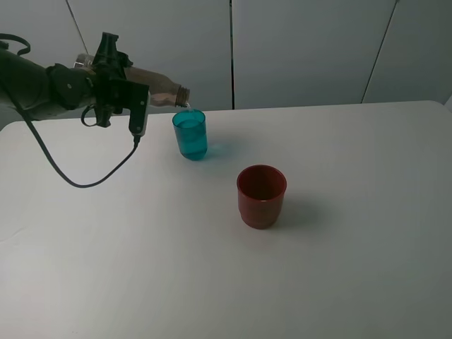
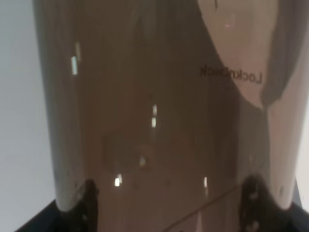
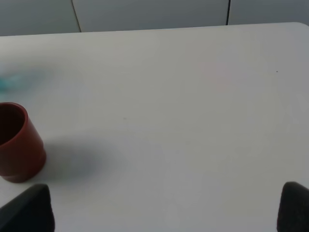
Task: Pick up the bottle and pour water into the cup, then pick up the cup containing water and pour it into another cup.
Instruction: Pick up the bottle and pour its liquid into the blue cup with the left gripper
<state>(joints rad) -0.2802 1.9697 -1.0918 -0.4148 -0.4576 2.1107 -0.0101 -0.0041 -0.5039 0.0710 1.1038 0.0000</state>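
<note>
— Where's the bottle [image 1: 164,90]?
— Clamped in the left gripper [image 1: 116,83], jaws closed round its body, tipped almost level. Its open neck pokes out past the gripper, right above the teal cup [image 1: 190,134], which stands just beyond and below that gripper.
— How will that cup handle?
— Thin plastic, light but taking on water, so I'd judge it sloshy and a bit slick. Take it mid-wall, below the rim, and squeeze gently.
— The other arm?
— The right gripper [image 3: 159,209] stands wide, holding nothing, above the surface [image 3: 193,96]. The red cup [image 1: 261,195] sits ahead of it, off to one side, well apart from the left gripper.
</note>
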